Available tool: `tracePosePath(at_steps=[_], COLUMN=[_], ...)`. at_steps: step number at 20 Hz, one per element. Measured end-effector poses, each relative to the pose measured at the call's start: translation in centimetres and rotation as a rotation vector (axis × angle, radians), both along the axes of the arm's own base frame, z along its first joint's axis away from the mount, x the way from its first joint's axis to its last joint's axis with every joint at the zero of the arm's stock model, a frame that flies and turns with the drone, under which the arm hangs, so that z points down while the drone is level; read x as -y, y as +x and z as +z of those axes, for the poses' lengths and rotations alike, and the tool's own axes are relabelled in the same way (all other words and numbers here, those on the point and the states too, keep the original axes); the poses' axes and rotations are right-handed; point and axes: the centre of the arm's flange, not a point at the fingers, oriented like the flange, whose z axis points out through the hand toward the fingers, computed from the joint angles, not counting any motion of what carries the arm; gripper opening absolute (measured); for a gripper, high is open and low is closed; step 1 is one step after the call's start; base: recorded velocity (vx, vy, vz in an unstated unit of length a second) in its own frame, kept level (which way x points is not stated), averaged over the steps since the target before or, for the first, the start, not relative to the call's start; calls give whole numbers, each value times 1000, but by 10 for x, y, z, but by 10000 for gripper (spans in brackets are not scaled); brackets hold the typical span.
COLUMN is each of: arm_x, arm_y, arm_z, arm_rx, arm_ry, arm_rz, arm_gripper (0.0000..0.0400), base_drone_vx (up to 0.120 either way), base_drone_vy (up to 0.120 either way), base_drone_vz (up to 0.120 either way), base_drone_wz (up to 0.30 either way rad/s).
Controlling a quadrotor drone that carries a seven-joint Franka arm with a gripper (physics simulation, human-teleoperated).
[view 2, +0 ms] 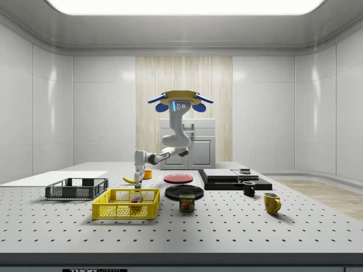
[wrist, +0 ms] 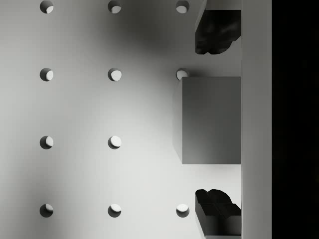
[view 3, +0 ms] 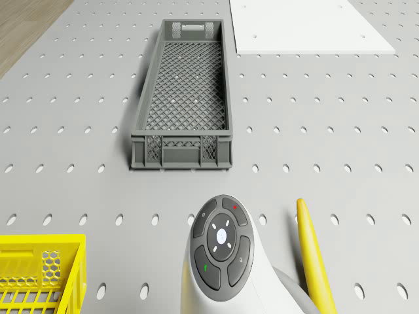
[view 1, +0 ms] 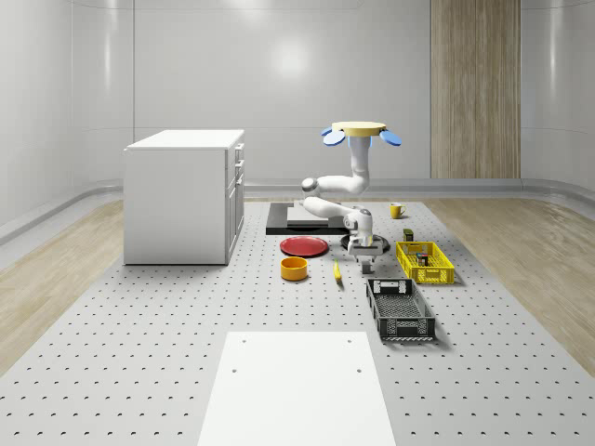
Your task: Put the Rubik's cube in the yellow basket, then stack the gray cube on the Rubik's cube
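While the wrist view shows the end effector (wrist: 218, 119) spread around the gray cube (wrist: 209, 119), the side view reveals the hovering drone (view 2: 180, 97)

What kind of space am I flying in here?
Probably a simulated lab room: a perforated worktable, a white cabinet and baskets, one yellow basket. The drone hovers above the table.

A white-panelled room had a wood-slat wall panel (view 1: 474, 88) at the whole-scene view's upper right, a white drawer cabinet (view 1: 183, 195) left of centre, and a perforated gray floor (view 1: 139, 344) edged by wood flooring (view 1: 46, 269).
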Motion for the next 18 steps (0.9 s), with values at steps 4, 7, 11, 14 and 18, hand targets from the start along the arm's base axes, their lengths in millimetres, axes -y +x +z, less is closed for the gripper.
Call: tracePosePath(at_steps=[4, 7, 11, 14, 18], arm_x=[0, 0, 0, 0, 0], arm_y=[2, 6, 8, 9, 10], arm_z=[7, 9, 13, 14, 15], arm_rx=[0, 0, 0, 0, 0], arm_ry=[0, 0, 0, 0, 0], arm_rz=[0, 0, 0, 0, 0], arm_gripper=[400, 400, 400, 400, 400], base_drone_vx=[0, 0, 0, 0, 0], base_drone_vy=[0, 0, 0, 0, 0], base_drone_vz=[0, 0, 0, 0, 0], base_drone_wz=[0, 0, 0, 0, 0])
